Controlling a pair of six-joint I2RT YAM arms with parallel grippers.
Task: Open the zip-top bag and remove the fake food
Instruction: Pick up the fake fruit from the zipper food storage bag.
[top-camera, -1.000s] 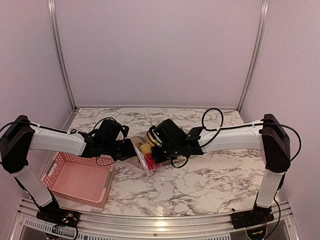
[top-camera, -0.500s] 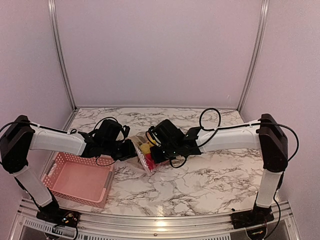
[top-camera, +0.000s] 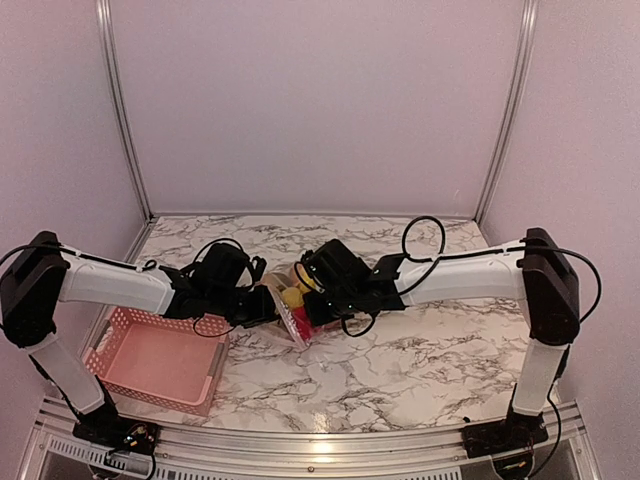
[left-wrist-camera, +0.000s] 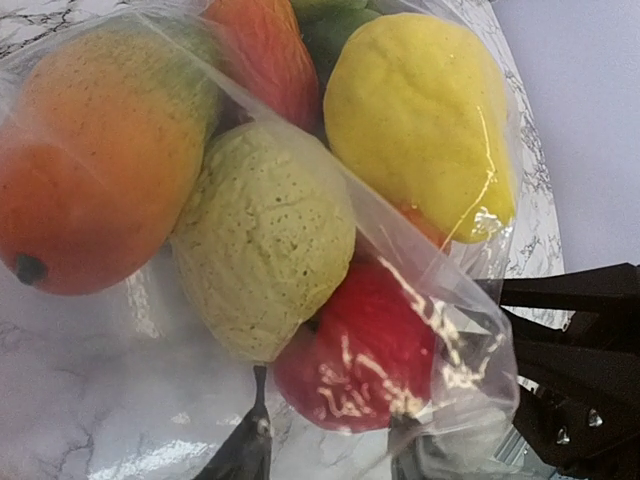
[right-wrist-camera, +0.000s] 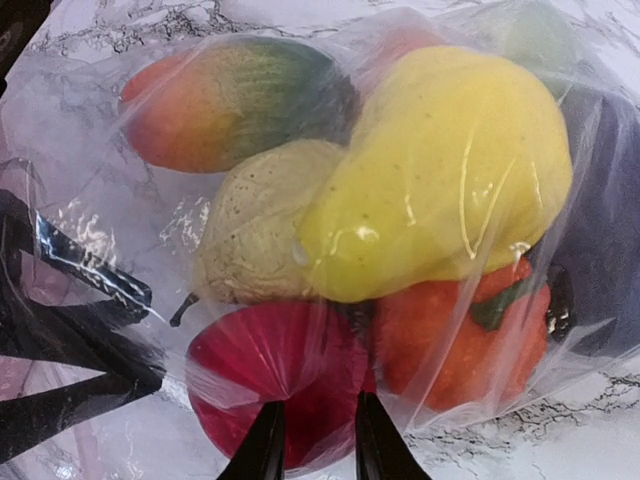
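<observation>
1. Since a second ago the left arm has edged toward the middle, bringing the left claw (top-camera: 264, 306) closer against the zip-top bag (top-camera: 284, 328). The right claw (top-camera: 308, 312) has barely shifted, and the bag has stayed between the two.
2. The zip-top bag is a little left of the bench's middle, flanked by a claw on each side. I cannot tell whether it rests on the marble or hangs just over it.
3. The fake food (top-camera: 292, 297) is all inside the clear film, packed tight: an orange-and-green mango-like piece (left-wrist-camera: 90, 170), a pale bumpy green piece (left-wrist-camera: 265, 240) touching it, a yellow pear (right-wrist-camera: 440, 170) above, a red piece (right-wrist-camera: 285, 375) below, an orange piece with a green stalk (right-wrist-camera: 460, 330) and a dark purple piece (right-wrist-camera: 600, 240) at the edge.
4. The right claw is narrow, its two fingertips close together at the bag's lower edge by the red piece. The film gathers in pleats toward the gap, so it is pinching the bag.
5. The left claw's fingers stand partly apart at the opposite side, with film and the bottom of the red piece between them. Whether they clamp the plastic I cannot tell.
6. A pink basket (top-camera: 150, 362) sits on the bench (top-camera: 430, 360) near the left arm, just beside the bag but apart from it.
</observation>
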